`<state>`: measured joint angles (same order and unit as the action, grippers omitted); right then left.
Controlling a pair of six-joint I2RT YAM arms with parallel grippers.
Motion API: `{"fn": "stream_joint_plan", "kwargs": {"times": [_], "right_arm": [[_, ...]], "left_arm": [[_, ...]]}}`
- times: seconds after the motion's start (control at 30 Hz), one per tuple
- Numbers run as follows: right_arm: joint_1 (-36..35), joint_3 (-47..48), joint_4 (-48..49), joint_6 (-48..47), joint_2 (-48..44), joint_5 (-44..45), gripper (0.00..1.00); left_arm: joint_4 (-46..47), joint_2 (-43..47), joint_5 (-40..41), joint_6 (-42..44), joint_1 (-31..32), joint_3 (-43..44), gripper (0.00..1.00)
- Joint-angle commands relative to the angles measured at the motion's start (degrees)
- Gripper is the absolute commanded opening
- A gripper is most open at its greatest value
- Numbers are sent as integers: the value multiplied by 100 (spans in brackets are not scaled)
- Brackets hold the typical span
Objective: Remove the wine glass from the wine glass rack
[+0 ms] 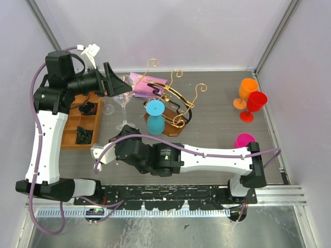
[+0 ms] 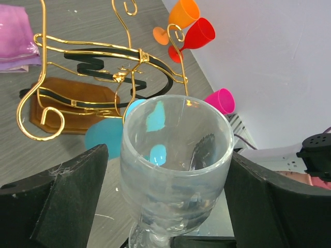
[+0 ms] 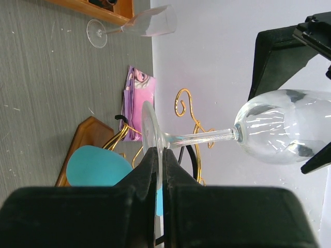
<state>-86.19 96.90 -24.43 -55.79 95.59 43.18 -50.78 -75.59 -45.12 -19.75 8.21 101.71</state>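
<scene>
- The clear wine glass (image 2: 176, 155) is off the wine glass rack (image 2: 72, 118). It stands upright just to the rack's left, above the counter (image 1: 217, 119).
- The right tool (image 3: 160, 155) is clamped together on the rim of the glass's disc foot, which shows as a thin edge pinched between the two pads.
- The left tool (image 1: 116, 85) has its jaws wide apart, one on either side of the bowl. The left wrist view shows a gap on one side. On the other side the pad sits so close that I cannot tell whether it touches.
- The foot is held well above the counter.
- Handling: the glass is probably light, rigid, smooth and brittle. The bowl wall looks thin, so a hard squeeze there risks cracking it.
- The foot-edge pinch is narrow and slippery, and the bowl's weight high above it would lever the glass sideways.
- A better hold is likely low on the bowl or around the stem, closed gently, with the pads flat to the curve.
- A blue glass (image 1: 155, 124) at the rack and a second clear glass (image 3: 152, 21) lying on the counter are both nearby, so swings should stay small.
</scene>
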Motion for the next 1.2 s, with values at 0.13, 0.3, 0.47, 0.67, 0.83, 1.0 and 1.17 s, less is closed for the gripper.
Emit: {"fn": "stream_joint_plan", "kwargs": {"times": [0.13,0.3,0.47,0.67,0.83,1.0,1.17], "right_arm": [[-45,224,412,-243,-88,133,1],[-55,212,397,-190,-137,82,1],[-49,172,378,-165,-157,107,1],[-49,130,378,-109,-205,119,1],[-49,92,398,-64,-217,195,1],[-59,127,524,60,-221,438,18],[-109,111,616,444,-487,511,69]], "left_arm": [[-18,34,-46,47,14,111,92],[58,68,-4,9,9,131,93],[166,146,124,-25,14,160,97],[192,142,80,-42,14,132,69],[224,220,248,-30,10,80,66],[229,238,575,-6,14,59,69],[-84,238,1020,152,5,90,69]]}}
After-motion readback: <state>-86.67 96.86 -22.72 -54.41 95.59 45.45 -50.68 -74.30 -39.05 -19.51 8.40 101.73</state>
